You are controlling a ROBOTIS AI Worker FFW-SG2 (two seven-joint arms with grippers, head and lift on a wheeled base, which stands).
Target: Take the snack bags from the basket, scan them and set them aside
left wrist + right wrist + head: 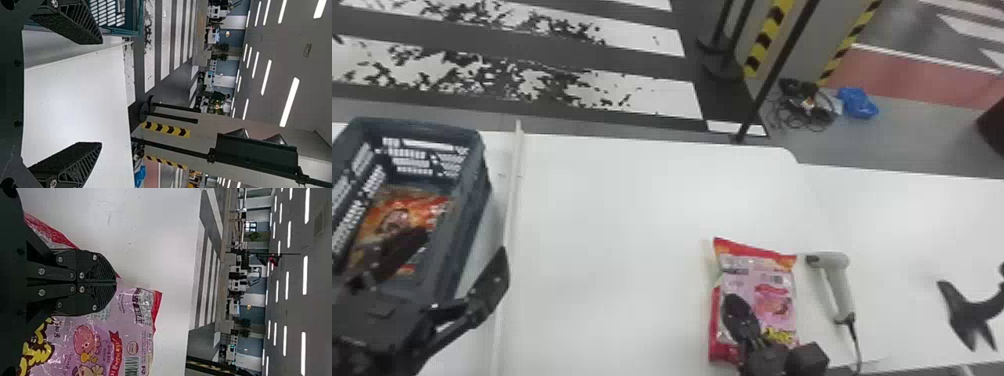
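In the head view my left gripper [454, 262] stands open by the near end of the dark basket [467, 215], one finger over the basket and the other outside its right wall. Inside the basket lies an orange snack bag [434, 207]. The left wrist view has my left gripper [101, 93] with its fingers wide apart and nothing between them. My right gripper [741, 312] is over the pink and red snack bag [772, 275] on the table. In the right wrist view my right gripper [116, 282] is shut, fingers together, in front of the pink bag [135, 305].
A grey handheld scanner [839, 285] with a cable lies just right of the pink bag. Farther right is a black stand [969, 312] on the white table [612, 225]. A pale raised strip [512, 200] runs between basket and bag. Barrier posts stand beyond the table.
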